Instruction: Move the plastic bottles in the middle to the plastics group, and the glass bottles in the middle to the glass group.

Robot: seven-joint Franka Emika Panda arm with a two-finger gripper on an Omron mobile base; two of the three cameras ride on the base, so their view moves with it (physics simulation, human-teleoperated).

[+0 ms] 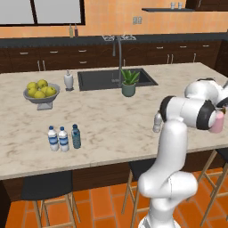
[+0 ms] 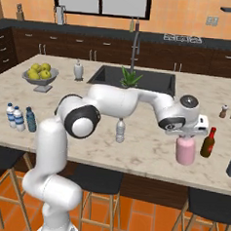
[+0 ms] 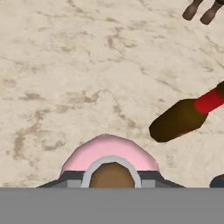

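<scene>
Pink bottle (image 2: 185, 150) clamped in jaws beside brown bottle (image 2: 208, 143).

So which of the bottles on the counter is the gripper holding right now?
The wide pink bottle with the pale neck: the gripper is shut on its neck, beside the dark brown red-necked bottle. The clear slim bottle stands free mid-counter.

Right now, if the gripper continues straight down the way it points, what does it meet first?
The gripper is shut on the pink bottle, which apparently stands on the marble counter; the counter would likely stop it.
</scene>
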